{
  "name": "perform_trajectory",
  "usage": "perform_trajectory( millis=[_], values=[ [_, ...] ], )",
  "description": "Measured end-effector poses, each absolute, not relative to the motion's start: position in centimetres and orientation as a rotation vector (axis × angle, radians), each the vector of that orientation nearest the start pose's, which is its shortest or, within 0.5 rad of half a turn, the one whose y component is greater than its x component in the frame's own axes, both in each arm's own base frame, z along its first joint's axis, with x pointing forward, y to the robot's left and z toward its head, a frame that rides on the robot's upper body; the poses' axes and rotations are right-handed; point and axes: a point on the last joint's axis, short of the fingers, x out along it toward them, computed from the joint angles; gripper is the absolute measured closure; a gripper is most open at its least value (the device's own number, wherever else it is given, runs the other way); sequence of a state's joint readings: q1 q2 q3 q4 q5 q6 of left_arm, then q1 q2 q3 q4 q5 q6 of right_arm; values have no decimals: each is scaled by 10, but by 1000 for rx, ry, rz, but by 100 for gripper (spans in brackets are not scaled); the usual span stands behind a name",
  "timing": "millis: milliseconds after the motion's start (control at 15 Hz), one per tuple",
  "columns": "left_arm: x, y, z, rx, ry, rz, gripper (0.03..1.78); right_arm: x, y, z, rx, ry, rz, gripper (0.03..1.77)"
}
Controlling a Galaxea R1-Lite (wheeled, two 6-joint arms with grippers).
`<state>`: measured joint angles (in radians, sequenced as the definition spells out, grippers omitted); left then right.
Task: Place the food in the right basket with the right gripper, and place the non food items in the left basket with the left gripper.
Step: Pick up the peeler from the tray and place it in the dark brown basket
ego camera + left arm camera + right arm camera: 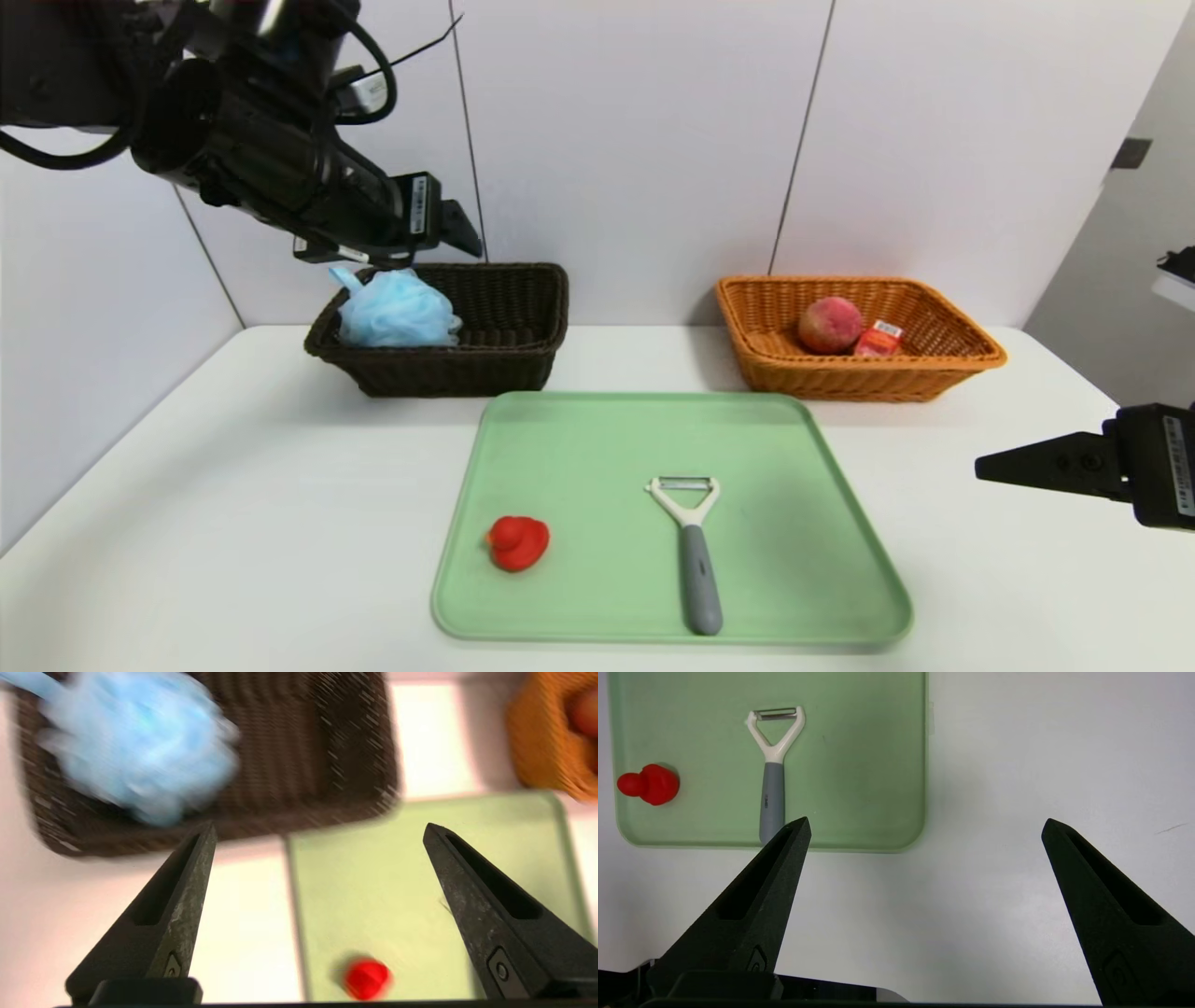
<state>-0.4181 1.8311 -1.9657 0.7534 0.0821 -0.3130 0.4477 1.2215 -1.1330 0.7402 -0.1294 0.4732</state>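
Nearest the robot, the right gripper [924, 826] hangs parked over the bare white table [233, 485] at the right edge of the scene, its two black fingers [752, 910] spread wide with nothing between them and touching nothing.

Just beyond lies the pale green tray [812, 560]. On it the peeler [695, 551] lies flat, its grey handle toward the near rim and its white head and blade pointing away. The red rubber duck [516, 542] sits near the tray's left edge, well apart from the peeler.

Farther back stand the two baskets, apart from each other, each just behind one far corner of the tray. On the right, the orange wicker basket [896, 378] holds the peach [829, 324] and, touching it on its right, the small red drink carton [878, 339].

On the left, the dark brown wicker basket [485, 369] holds the light-blue bath pouf [397, 310], which rests in its left half and rises above the rim.

The left gripper [320, 830] hovers in the air above that basket, angled downward. In the left wrist view its fingers [173, 914] are splayed wide and empty, clear of the pouf and of the basket's rim; the pouf lies released below.
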Motion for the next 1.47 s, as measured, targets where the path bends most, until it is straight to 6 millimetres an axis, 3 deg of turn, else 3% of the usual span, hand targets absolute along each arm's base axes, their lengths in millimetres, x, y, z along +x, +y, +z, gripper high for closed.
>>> perform_trajectory(
  millis=[267,533,667,933,1467],
  values=[
    [242,-203,325,-139,691,-237,18,135,62,262,200,862,101,9],
    [216,-272,293,-146,756,-271,15,137,63,258,194,879,94,9],
    [207,-296,275,-142,804,-288,14,138,63,254,190,896,88,9],
    [201,-325,247,-98,862,-301,14,137,62,241,181,943,69,9],
    [204,-341,208,-7,1034,-325,12,135,62,236,211,975,74,9]
  ],
)
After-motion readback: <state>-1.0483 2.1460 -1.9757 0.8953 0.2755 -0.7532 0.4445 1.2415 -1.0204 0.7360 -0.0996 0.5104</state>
